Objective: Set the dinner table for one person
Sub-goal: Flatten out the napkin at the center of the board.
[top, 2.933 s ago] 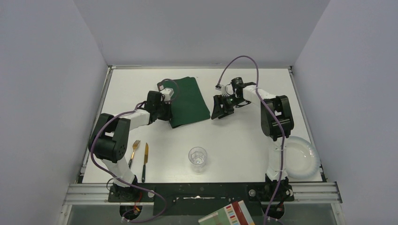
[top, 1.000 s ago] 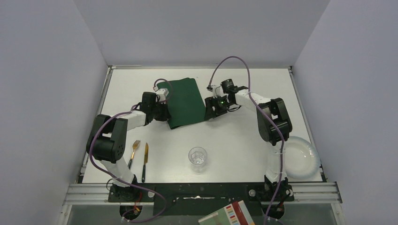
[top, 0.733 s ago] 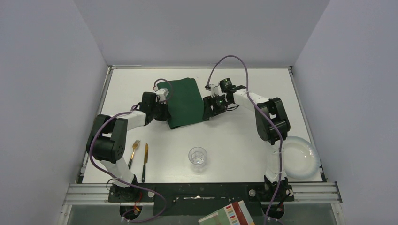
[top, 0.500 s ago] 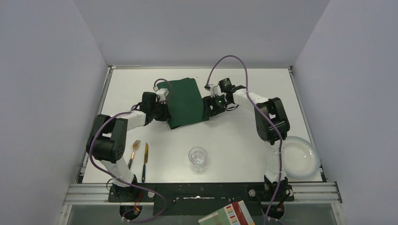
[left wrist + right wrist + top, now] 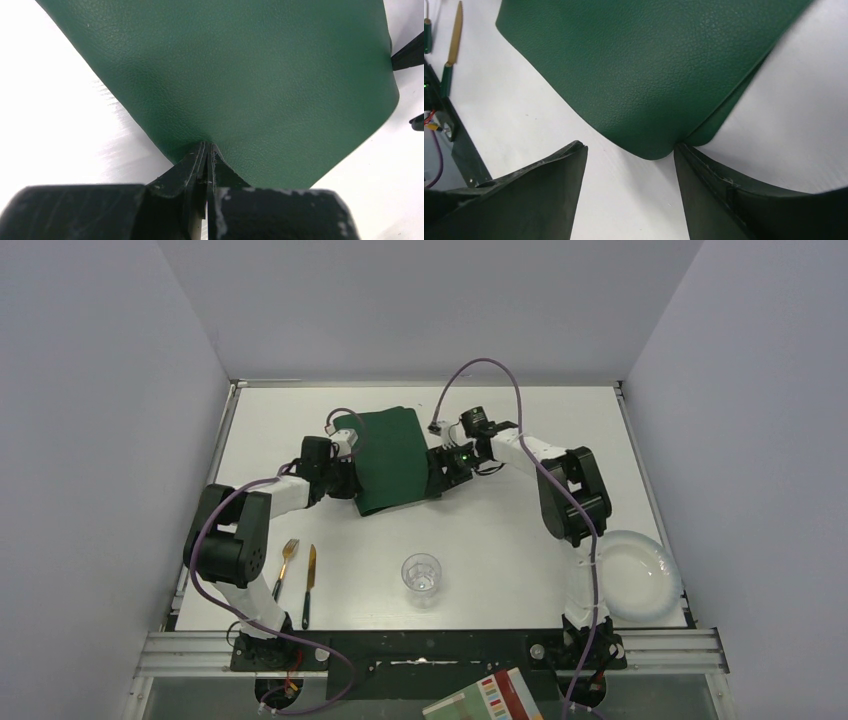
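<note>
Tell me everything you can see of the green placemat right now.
The placemat is dark green with a leather-like grain and rounded corners, lying askew on the table, far middle. A second layer shows beneath one edge, so it looks folded. The left tool is shut on its left edge; the right tool stands open astride a right-side corner.

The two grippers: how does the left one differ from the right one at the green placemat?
The left gripper is shut, pinching the left edge of the placemat; the right gripper is open and holds nothing. The left gripper's jaws meet on the placemat; the right gripper's stand apart, a placemat corner between them. Both point at the placemat, low over the table.
</note>
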